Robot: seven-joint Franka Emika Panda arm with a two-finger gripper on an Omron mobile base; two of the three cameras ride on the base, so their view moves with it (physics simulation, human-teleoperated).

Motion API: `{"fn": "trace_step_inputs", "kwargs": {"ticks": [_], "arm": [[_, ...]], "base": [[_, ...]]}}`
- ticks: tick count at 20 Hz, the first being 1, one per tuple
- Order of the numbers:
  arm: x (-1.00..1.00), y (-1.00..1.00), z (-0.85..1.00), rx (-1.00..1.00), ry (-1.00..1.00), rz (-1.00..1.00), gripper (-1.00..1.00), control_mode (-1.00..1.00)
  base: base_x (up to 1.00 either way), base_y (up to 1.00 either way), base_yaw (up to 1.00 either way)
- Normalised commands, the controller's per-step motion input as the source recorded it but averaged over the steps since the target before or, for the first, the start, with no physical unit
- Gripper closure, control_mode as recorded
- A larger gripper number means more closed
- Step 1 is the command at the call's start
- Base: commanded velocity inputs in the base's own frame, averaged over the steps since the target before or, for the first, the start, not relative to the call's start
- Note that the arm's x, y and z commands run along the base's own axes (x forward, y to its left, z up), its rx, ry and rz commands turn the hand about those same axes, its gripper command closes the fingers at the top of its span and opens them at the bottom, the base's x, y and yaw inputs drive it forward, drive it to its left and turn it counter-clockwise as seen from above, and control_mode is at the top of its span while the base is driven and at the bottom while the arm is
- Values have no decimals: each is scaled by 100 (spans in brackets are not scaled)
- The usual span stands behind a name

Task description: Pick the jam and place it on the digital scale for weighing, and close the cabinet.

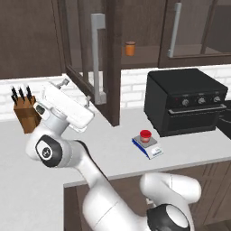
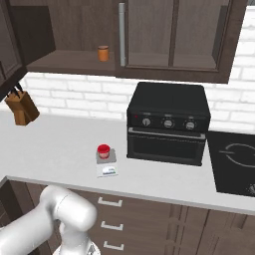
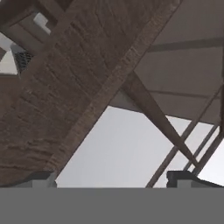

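No readable writing or brand is seen in the left base view; the jam (image 1: 145, 135) is seen standing on the digital scale (image 1: 148, 146), which rests on the pale grey desk (image 1: 189, 146) just in front of the black oven (image 1: 187, 100); behind, a white brick wall is seen; the cabinet (image 1: 92, 54) door stands swung out, its grey bar handle facing forward, and an orange jar (image 1: 130, 48) is seen on the shelf inside; the tool (image 1: 76, 93) is raised beside that door's lower edge, near a knife block (image 1: 26, 113).

In the right base view, the scale's display strip is too small to be read; the jam and scale lie left of the oven, with a dark cooktop (image 2: 234, 162) at the right.

In the hand view, brown wood and glass panelling are seen close up; the tool's fingertips (image 3: 181, 177) are set well apart, released, nothing between them.
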Motion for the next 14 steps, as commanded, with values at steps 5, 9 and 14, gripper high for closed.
{"fn": "trace_step_inputs", "kwargs": {"ticks": [5,9,14], "arm": [[37,-100,4,24,4,3,-100,-100],[33,-98,1,21,2,11,-100,-100],[46,-95,1,12,0,13,-100,-100]], "base": [[0,0,0],[0,0,0],[0,0,0]]}}
